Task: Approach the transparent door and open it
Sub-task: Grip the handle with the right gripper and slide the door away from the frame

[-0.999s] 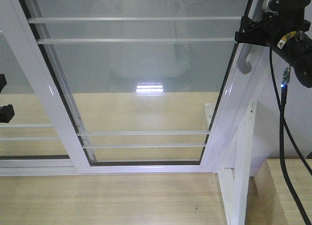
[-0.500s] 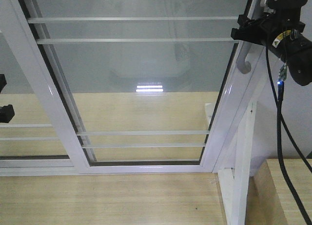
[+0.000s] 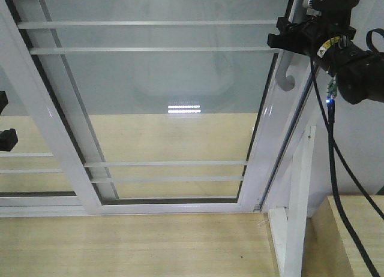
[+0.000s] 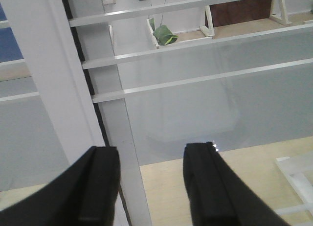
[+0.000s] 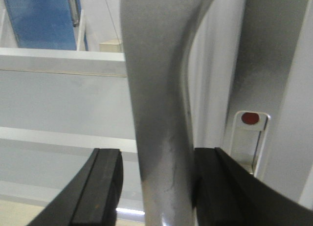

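Pale wood floor [image 3: 120, 247] runs under the transparent door [image 3: 168, 109], which has slid left since a second ago, baring a dark slit at its right. My right gripper [image 5: 159, 187] straddles its handle [image 5: 156, 89] unclamped, right finger touching. My left gripper [image 4: 152, 187] gapes, holding nothing.

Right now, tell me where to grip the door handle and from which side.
Grip the grey handle on its straight middle stretch, above the hooked tip, head-on from the robot's side, a finger each side. It is narrow and stands off the white frame; the right end effector straddles it.
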